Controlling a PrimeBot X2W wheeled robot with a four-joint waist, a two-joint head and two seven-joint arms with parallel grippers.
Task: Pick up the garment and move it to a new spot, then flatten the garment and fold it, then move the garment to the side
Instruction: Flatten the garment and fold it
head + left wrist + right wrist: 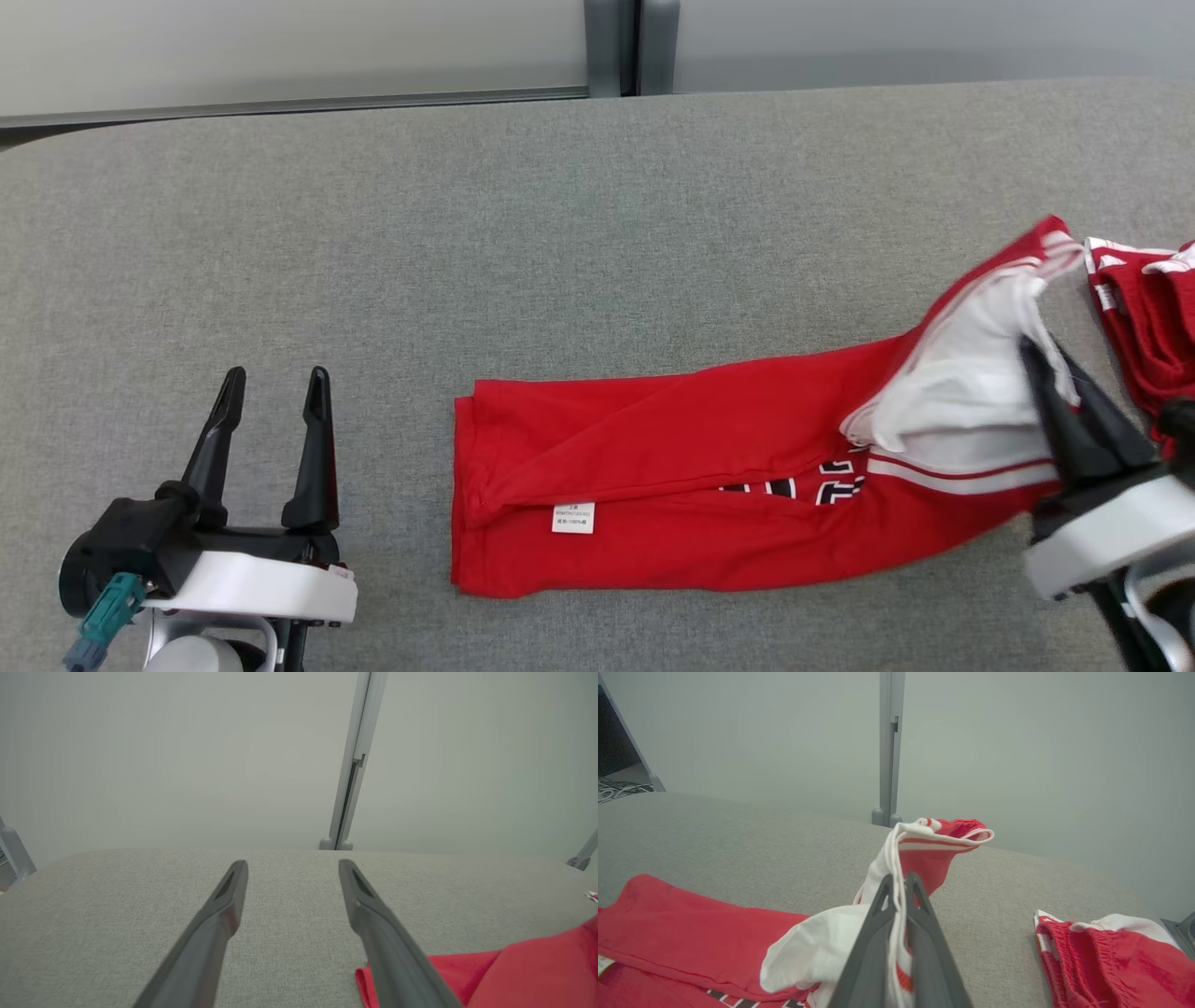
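The garment (672, 485) is a red shirt with white trim, lying folded lengthwise across the grey table. Its right end, white inside showing (817, 947), is lifted off the surface. My right gripper (1053, 359) is shut on that raised white-and-red edge, and in the right wrist view the cloth is pinched between its dark fingers (899, 884). My left gripper (276, 378) stands open at the lower left, well left of the garment, with nothing between its fingers (219, 914). A red corner of the garment (490, 970) shows at the lower right of the left wrist view.
A second red and white garment (1144, 308) lies bunched at the table's right edge, just beyond my right gripper, also seen as a red heap (1106, 956). The padded grey table (523, 233) stretches wide behind. A grey wall post (630, 47) stands behind its far edge.
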